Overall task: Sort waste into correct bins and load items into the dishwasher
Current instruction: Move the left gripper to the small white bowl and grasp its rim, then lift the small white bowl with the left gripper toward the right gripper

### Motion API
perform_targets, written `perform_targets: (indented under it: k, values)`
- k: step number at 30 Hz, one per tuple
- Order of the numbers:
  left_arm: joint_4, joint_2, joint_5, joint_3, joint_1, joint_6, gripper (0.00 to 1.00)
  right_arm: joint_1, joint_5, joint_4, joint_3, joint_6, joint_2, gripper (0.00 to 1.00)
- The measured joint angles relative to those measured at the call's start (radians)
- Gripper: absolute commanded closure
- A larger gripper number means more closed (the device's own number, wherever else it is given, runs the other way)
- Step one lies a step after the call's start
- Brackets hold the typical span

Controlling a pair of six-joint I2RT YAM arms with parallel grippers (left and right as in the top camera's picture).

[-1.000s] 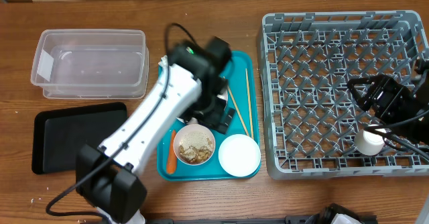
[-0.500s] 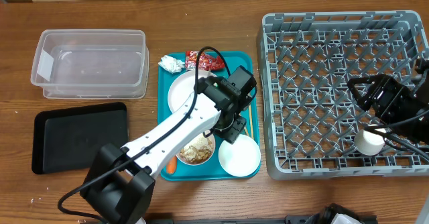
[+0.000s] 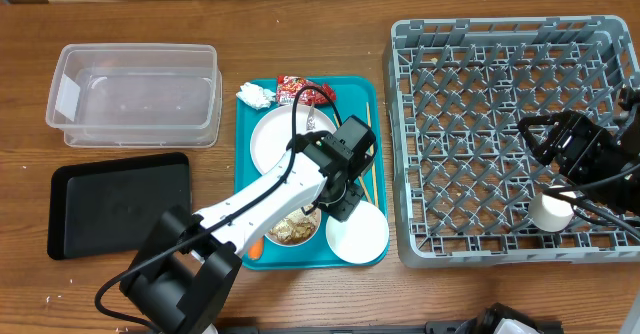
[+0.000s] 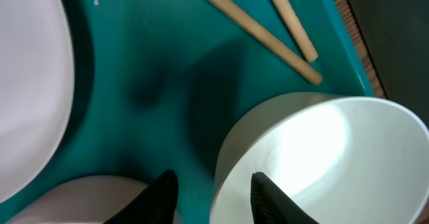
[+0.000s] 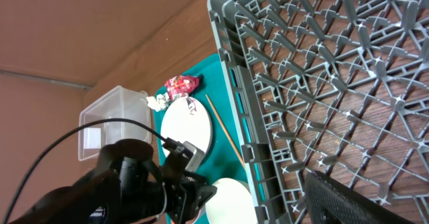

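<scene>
Empty bowl (image 4: 315, 150): stands at the near right corner of the teal tray (image 3: 352, 90), just beside the bowl of scraps (image 3: 290, 226).
Left gripper (image 4: 214, 196): low over that bowl, one finger outside the wall and one inside; the jaws are apart, with tray showing between the outer finger and the wall, so I see no pinch yet.
Chopsticks (image 4: 258, 31): lie on the tray just beyond the bowl.
Plate (image 3: 275, 139): flat on the tray, partly under the arm.
Waste: the tissue (image 3: 255, 96) and red wrapper (image 3: 300, 89) sit at the tray's far edge; the carrot (image 3: 255, 246) lies beside the scraps.
Bins: the clear tub (image 3: 135, 94) and black tray (image 3: 115, 204) hold nothing I can see.
Rack (image 3: 500, 94): one white cup (image 3: 552, 212) at its near right, otherwise bare.
Right gripper (image 3: 535, 142): over the rack, jaws wide, nothing seen between them.
Progress: early by my reckoning; only the cup is loaded, and the bowls, plate, chopsticks and all the waste remain.
</scene>
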Motion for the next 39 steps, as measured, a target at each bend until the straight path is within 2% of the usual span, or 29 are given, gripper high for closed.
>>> perform_targets:
  k: [3,13,15,16,17,25,31,36,39]
  values:
    - [0.048,0.001,0.011,-0.024,0.000,0.000,0.71,0.000,0.000,0.000,0.000,0.000,0.000,0.09]
    - [0.106,0.002,0.040,-0.069,0.000,0.000,0.72,0.000,0.000,0.000,0.000,0.000,0.000,0.09]
    - [0.108,0.004,0.041,-0.073,0.000,0.000,0.78,0.000,0.000,-0.001,0.000,-0.001,0.000,0.09]
    - [0.108,0.006,0.041,-0.075,0.000,0.001,0.89,0.000,0.000,-0.002,0.000,0.000,0.000,0.09]
    - [0.110,0.007,0.042,-0.076,0.000,0.000,0.94,0.000,0.000,-0.003,0.000,0.000,0.000,0.09]
    - [0.095,0.010,0.046,-0.077,0.000,0.015,0.96,0.000,0.000,-0.006,0.000,0.000,0.000,0.09]
    - [-0.075,0.019,0.052,-0.005,0.014,0.015,0.96,0.000,0.000,-0.006,0.000,0.000,0.000,0.09]
    - [-0.319,0.026,0.052,0.199,0.075,0.015,0.96,0.000,0.000,-0.008,0.000,-0.001,0.000,0.07]
    - [-0.430,0.028,0.061,0.331,0.125,0.021,0.96,0.000,-0.003,-0.015,0.000,-0.001,0.000,0.14]
